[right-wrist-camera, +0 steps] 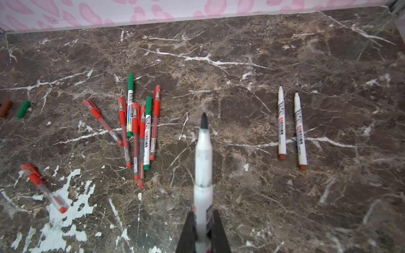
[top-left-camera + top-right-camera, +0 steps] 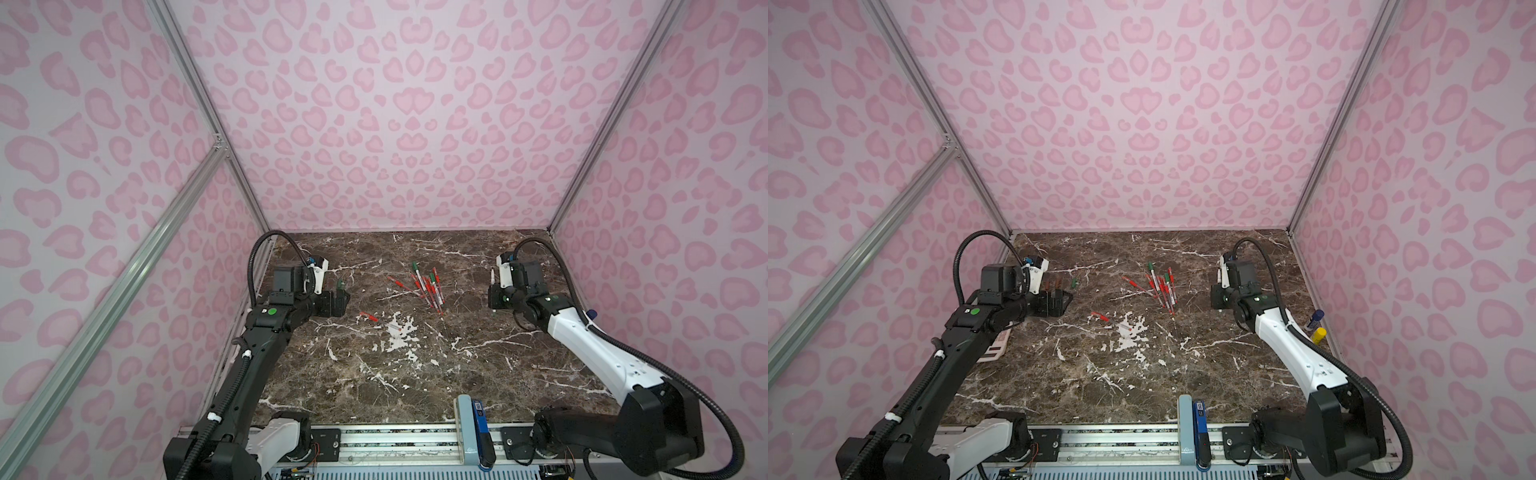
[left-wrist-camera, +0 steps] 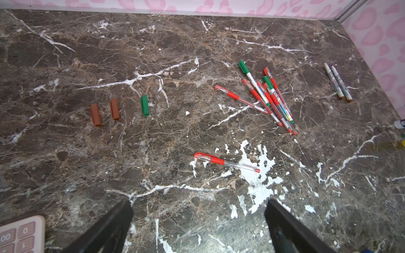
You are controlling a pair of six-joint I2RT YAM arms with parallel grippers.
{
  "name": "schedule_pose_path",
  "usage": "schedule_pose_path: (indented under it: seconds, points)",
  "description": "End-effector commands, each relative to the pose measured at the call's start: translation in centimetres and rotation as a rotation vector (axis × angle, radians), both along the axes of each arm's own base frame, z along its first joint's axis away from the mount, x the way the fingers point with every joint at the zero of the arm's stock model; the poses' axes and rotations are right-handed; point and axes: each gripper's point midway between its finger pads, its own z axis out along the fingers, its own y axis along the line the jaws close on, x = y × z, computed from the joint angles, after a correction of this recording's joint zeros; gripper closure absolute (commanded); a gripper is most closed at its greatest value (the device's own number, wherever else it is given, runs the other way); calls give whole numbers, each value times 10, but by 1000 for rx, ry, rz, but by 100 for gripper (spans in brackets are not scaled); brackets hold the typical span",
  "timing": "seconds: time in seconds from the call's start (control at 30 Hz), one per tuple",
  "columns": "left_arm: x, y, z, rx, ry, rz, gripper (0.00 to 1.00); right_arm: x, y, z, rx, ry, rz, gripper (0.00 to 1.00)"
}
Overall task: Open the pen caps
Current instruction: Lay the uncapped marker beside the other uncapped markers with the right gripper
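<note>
Pen caps (image 3: 144, 105) lie loose on marble tabletop (image 3: 65, 164). Left gripper (image 3: 198, 207) jaws spread, empty. Right gripper (image 1: 202, 221) clamps uncapped white pen (image 1: 203, 153).

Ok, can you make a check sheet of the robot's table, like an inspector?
Surface: brown marble table, white chipped patch.
Job's things: two brown caps and one green cap lying loose; capped pens in a pile; lone red pen; two uncapped white pens.
Clutter: calculator; blue-capped tube and yellow tube by the right wall.
Pincers: left pincer open, empty; right pincer shut on held pen, uncapped.
Cables: black hose looping over each arm.
Surroundings: pink spotted walls, metal frame.
</note>
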Motion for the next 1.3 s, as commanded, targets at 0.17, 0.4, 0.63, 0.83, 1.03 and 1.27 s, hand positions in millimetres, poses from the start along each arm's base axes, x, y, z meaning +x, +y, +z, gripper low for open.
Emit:
schedule_pose_path:
  seconds: [0.17,0.4,0.63,0.83,1.03,1.27]
  points:
    - [6,7,27,-97,-137,11,2,44,-32,-25,-53,131,-23,100]
    - [8,17,27,-82,-155,39,2,81,-47,-53,-86,228,-33,100]
    - [5,16,27,-101,-164,24,3,113,-54,-94,-106,323,-48,100]
    - [7,21,24,-91,-156,41,2,121,-59,-130,-134,410,-49,99]
    - [8,22,23,-105,-155,43,2,126,-59,-142,-133,426,-54,97]
    - [8,25,23,-105,-155,51,2,128,-62,-156,-132,451,-62,95]
